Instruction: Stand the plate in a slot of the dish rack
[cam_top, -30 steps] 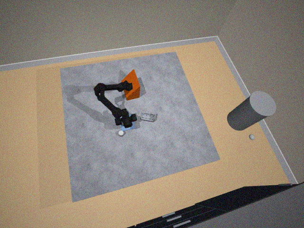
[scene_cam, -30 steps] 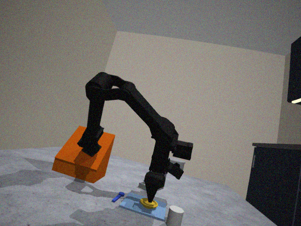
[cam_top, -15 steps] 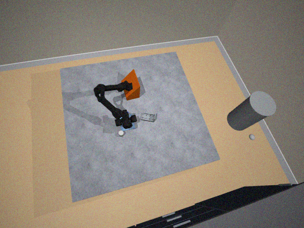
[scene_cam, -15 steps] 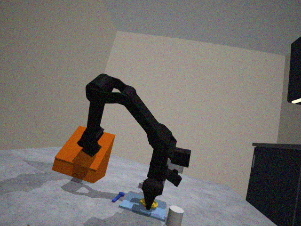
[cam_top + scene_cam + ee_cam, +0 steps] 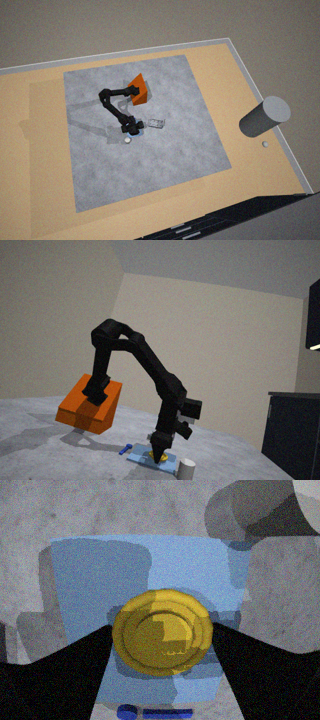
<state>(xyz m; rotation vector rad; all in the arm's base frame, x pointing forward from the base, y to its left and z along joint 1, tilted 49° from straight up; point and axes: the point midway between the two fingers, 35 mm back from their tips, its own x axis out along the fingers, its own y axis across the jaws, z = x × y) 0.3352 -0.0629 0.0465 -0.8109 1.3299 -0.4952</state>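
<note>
The yellow plate (image 5: 162, 620) (image 5: 163, 458) lies flat on a light blue mat (image 5: 94, 580) (image 5: 136, 454) (image 5: 139, 134). My gripper (image 5: 162, 630) (image 5: 156, 459) (image 5: 133, 130) points straight down onto it. Its two black fingers stand on either side of the plate's rim, close to the edges, and the gripper is open. In the top view the arm hides the plate. The grey dish rack (image 5: 156, 123) lies on the grey surface just right of the gripper, apart from the mat.
A white cup (image 5: 127, 140) (image 5: 186, 468) (image 5: 300, 480) stands close to the mat. A small blue tool (image 5: 125, 448) (image 5: 155, 712) lies beside the mat. The arm's base is on an orange box (image 5: 138, 89) (image 5: 87, 405). A grey cylinder (image 5: 263, 116) and a small white ball (image 5: 265, 144) are far right.
</note>
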